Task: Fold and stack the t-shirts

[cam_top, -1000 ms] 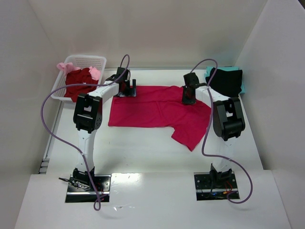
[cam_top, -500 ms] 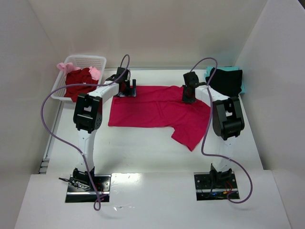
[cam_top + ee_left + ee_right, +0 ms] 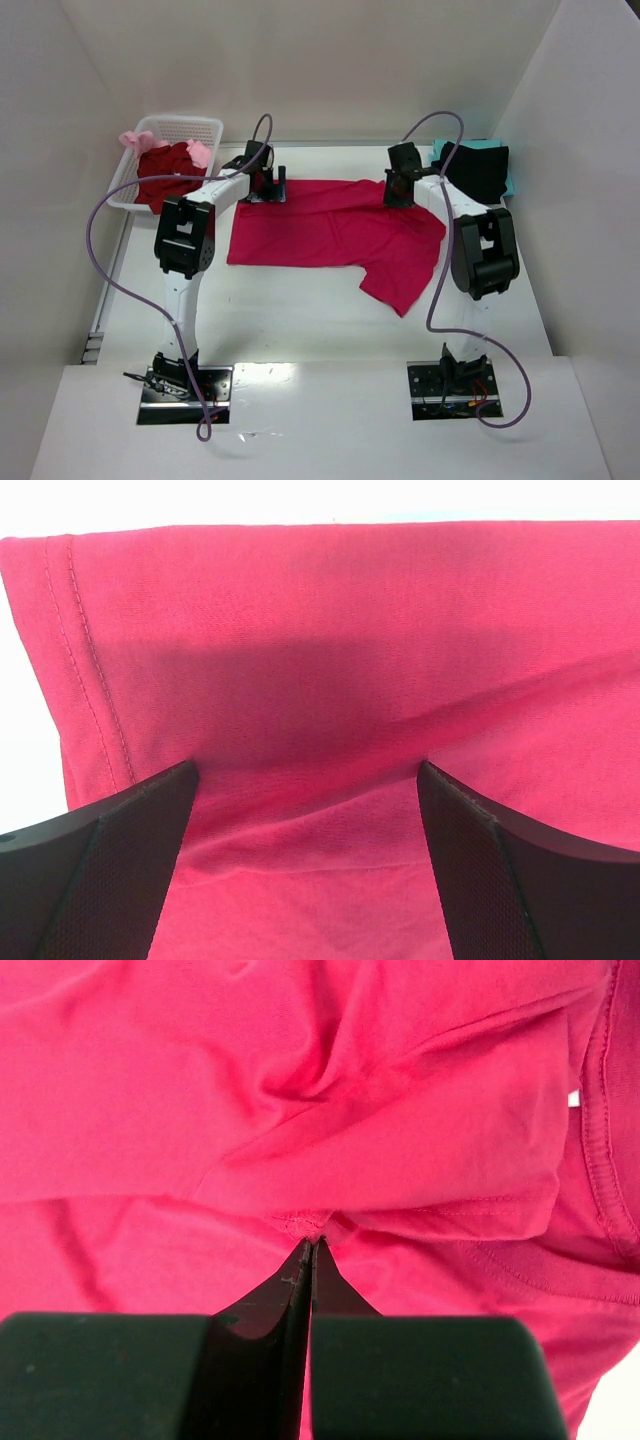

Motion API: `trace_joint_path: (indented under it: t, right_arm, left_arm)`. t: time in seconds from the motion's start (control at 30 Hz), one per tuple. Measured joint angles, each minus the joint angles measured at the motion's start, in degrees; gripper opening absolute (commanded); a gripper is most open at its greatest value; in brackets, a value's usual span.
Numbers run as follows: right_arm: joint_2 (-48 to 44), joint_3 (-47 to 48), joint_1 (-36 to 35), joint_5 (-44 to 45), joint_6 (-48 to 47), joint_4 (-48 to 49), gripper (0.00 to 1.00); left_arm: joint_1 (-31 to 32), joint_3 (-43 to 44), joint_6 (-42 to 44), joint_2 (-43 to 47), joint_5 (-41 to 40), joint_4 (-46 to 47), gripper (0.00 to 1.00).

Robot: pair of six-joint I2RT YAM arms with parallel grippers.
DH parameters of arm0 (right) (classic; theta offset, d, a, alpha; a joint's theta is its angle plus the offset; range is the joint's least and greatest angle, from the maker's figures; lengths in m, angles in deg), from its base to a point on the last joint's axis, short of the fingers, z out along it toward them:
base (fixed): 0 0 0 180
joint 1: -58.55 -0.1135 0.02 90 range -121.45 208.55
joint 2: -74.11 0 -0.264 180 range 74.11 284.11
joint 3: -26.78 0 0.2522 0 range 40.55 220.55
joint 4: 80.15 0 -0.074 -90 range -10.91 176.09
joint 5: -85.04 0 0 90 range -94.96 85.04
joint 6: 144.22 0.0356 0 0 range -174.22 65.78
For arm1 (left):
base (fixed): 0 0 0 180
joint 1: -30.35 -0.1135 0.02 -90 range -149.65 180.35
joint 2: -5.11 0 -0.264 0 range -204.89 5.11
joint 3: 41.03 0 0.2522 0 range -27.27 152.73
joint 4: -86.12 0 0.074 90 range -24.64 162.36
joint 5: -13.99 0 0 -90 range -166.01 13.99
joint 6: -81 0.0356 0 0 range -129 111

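The crimson-pink t-shirt point(image 3: 330, 235) lies spread across the middle of the table, one sleeve hanging toward the front right. My left gripper point(image 3: 268, 188) is open at the shirt's far left corner. In the left wrist view the gripper point(image 3: 307, 780) has its fingers point(image 3: 140, 850) wide apart over the cloth point(image 3: 320, 660), near the stitched hem. My right gripper point(image 3: 399, 192) is at the shirt's far right edge. In the right wrist view the gripper point(image 3: 312, 1243) is shut on a pinched fold of the shirt point(image 3: 300, 1080), next to the neckline.
A white lattice basket point(image 3: 205, 127) at the far left holds a dark red shirt point(image 3: 168, 170) and a pale pink one point(image 3: 135, 139). A black shirt point(image 3: 476, 172) lies on a teal one point(image 3: 445, 150) at the far right. White walls enclose the table.
My right gripper has lifted slightly with the shirt's edge in it, and its elbow moved right. The left arm has not moved.
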Motion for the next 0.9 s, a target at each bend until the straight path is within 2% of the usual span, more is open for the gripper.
trace_joint_path:
  t: [0.33,0.73,0.77,0.8,0.9]
  right_arm:
    - [-7.89,-4.81,-0.26,-5.40,1.38,-1.01,0.00]
    - [-8.04,-11.17,-4.57,-9.70,1.79,-1.99,0.00]
    - [-8.04,-11.52,-4.87,-9.62,1.79,-1.99,0.02]
    - [-8.04,-11.82,-5.05,-9.57,1.79,-2.01,0.11]
    - [-8.04,-12.50,-5.16,-9.01,1.99,-2.16,0.43]
  left_arm:
    - [0.00,0.04,0.94,-0.02,0.20,-0.13,0.98]
    - [0.00,0.07,0.94,-0.02,0.22,-0.13,0.98]
    - [0.00,0.07,0.94,-0.02,0.22,-0.13,0.98]
    - [0.00,0.07,0.96,-0.02,0.22,-0.13,0.98]
    - [0.00,0.07,0.94,-0.02,0.24,-0.13,0.98]
